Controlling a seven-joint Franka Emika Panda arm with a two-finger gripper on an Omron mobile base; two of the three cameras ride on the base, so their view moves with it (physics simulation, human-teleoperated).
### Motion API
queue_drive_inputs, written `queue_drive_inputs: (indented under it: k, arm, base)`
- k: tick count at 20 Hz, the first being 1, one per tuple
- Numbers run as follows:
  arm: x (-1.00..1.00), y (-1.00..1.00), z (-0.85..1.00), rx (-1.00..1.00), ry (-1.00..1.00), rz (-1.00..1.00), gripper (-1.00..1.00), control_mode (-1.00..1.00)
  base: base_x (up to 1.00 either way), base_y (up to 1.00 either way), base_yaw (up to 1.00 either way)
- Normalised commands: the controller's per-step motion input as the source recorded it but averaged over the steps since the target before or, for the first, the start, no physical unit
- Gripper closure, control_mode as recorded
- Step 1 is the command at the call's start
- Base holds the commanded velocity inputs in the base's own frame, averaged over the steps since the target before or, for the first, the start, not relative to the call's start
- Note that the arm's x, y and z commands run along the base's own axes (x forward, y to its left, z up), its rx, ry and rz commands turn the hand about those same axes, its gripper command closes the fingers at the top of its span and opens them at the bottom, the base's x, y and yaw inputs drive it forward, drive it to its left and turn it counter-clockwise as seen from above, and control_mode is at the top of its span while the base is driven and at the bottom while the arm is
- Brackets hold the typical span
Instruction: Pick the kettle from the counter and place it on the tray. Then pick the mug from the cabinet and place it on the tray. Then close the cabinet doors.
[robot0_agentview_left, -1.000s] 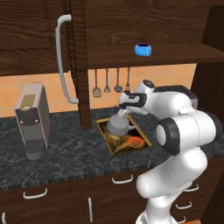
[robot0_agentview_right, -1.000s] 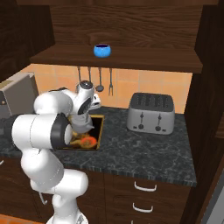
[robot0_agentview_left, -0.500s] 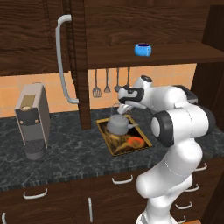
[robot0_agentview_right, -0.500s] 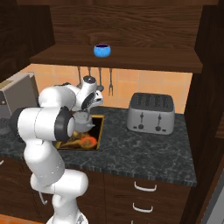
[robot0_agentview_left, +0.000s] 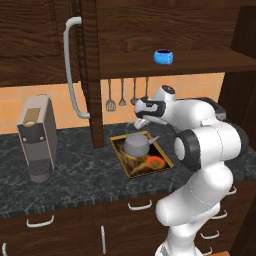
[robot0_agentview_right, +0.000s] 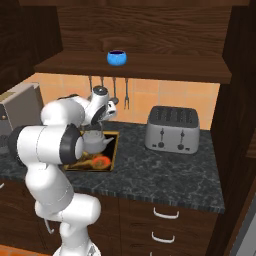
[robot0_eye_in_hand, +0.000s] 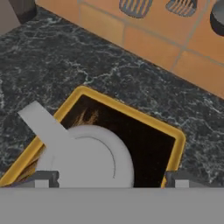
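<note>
Since a second ago the tool (robot0_agentview_left: 139, 121) has let go of the small squat grey metal kettle (robot0_agentview_left: 136, 145) and is still at its thin arched wire handle, its two fingers spread apart with the handle between them. The kettle stands upright on the flat rectangular tray with the gold-brown rim (robot0_agentview_left: 121, 141), toward the tray's back end, its short spout pointing away from the orange blotch in the tray's dark picture. The tray lies on the dark marbled stone table (robot0_agentview_left: 75, 175). The small bright blue round mug (robot0_agentview_left: 163, 56) sits on the plank shelf of the dark brown wooden wall cabinet (robot0_agentview_left: 190, 61), whose tall door (robot0_agentview_left: 87, 65) stands open.
</note>
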Motion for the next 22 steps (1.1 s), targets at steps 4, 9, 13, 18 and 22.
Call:
queue_drive_inputs:
  k: [4,9,13,18,22]
  arm:
    - [-0.32,0.00,0.34,0.00,-0.23,0.00,-1.00,-1.00]
    - [-0.58,-0.04,0.38,0.00,-0.23,-0.03,-1.00,-1.00]
    - [-0.52,-0.27,0.47,0.04,-0.18,-0.10,-1.00,-1.00]
    - [-0.38,-0.39,0.59,0.13,-0.02,-0.25,-1.00,-1.00]
    - [-0.29,-0.39,0.66,0.12,-0.01,-0.25,-1.00,-1.00]
  base:
    - [0.00,0.00,0.00]
    - [0.00,0.00,0.00]
    - [0.00,0.00,0.00]
    - [0.00,0.00,0.00]
    - [0.00,0.00,0.00]
